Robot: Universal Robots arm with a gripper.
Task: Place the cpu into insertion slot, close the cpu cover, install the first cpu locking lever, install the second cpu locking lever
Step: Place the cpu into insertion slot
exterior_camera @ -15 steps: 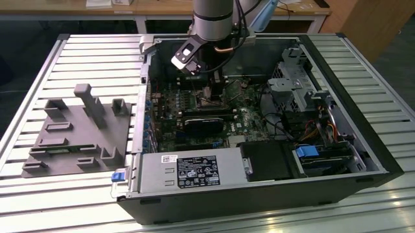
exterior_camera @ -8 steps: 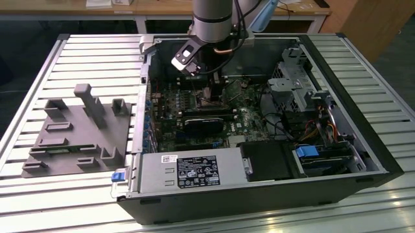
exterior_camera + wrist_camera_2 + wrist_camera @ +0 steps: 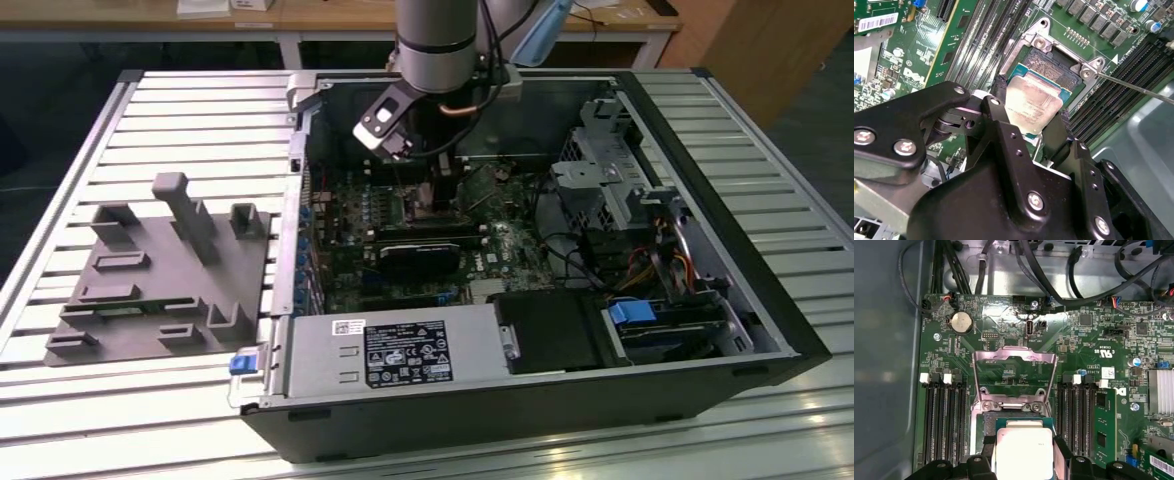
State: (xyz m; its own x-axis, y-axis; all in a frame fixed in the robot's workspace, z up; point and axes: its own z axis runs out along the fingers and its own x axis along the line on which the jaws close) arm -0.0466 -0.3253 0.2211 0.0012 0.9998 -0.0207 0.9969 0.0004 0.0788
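Cpu (image 3: 1033, 102) is gripped in my hand (image 3: 1031, 107), just over the insertion slot (image 3: 1046, 65). Beyond it the cpu cover (image 3: 1019, 356) stands open; locking levers (image 3: 1134, 88) not yet installed.

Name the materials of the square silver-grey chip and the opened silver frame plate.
Square silver-grey chip: likely a metal lid, dull matte sheen with soft glare, on a green substrate edge. Opened silver frame plate: apparently stamped sheet metal, shiny, with bright reflections.

Arm (image 3: 438, 45): silver-grey cylinder, upper centre of exterior view.
Cables (image 3: 495, 50): dark, looped beside arm.
Tool (image 3: 1031, 102): matte black, angular links.
Screws (image 3: 1035, 201): silver, round-headed.
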